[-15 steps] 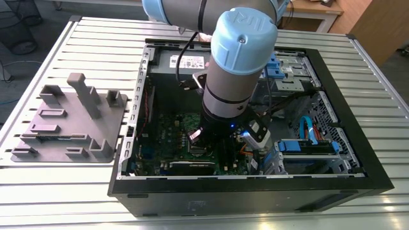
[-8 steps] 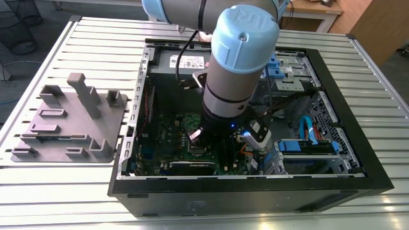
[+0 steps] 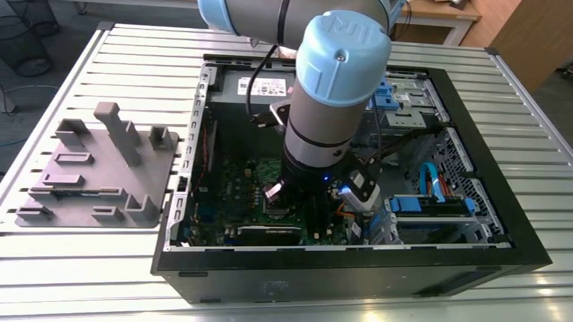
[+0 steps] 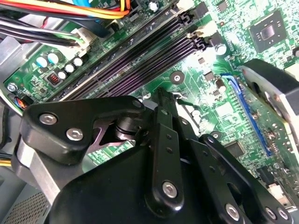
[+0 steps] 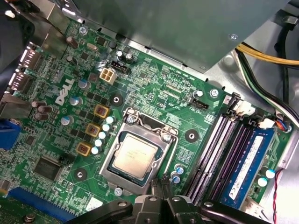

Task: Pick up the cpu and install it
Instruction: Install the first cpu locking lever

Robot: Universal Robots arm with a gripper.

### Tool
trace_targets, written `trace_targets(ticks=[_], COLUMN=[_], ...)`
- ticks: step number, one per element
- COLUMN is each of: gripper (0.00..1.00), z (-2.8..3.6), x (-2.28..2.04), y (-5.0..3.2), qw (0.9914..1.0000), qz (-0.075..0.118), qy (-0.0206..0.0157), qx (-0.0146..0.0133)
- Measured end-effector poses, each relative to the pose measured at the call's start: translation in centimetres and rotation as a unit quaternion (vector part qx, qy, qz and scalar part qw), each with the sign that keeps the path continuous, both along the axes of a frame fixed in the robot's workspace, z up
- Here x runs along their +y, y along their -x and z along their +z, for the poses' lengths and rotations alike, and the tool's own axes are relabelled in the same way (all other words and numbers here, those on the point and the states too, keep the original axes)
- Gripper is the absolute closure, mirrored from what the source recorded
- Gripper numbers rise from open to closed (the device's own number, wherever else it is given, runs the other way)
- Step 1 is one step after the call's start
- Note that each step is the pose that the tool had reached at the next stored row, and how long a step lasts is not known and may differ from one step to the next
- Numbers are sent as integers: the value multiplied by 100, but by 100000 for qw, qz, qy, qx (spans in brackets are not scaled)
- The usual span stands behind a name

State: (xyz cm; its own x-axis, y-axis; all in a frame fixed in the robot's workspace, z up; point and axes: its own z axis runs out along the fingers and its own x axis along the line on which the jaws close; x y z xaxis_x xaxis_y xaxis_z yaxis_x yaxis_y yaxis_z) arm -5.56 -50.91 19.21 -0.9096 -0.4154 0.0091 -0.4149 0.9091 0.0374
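Slatted metal surface (image 3: 107,255) carries open PC case (image 3: 501,248). cpu (image 5: 135,156) sits in socket (image 5: 122,173); gripper (image 5: 161,195) just beside it, fingers' state unclear. Risk: a nudge skews the chip, bending pins.

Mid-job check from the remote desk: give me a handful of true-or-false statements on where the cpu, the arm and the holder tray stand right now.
1. The cpu lies inside the metal-framed socket on the motherboard. True.
2. The gripper is holding the cpu up above the board. False: the cpu sits flat in the socket, and the gripper's tips are beside the socket frame.
3. The arm reaches down into the open computer case. True.
4. The grey holder tray sits inside the case. False: it lies on the table, outside the case at the exterior view's left.
5. One memory slot holds a blue module. True.
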Motion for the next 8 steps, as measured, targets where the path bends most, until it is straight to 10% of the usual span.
trace_targets(ticks=[8], gripper=[89], z=[-31], x=[-18], y=[-2], qw=[100000], qz=[6], qy=[14], qx=[-40])
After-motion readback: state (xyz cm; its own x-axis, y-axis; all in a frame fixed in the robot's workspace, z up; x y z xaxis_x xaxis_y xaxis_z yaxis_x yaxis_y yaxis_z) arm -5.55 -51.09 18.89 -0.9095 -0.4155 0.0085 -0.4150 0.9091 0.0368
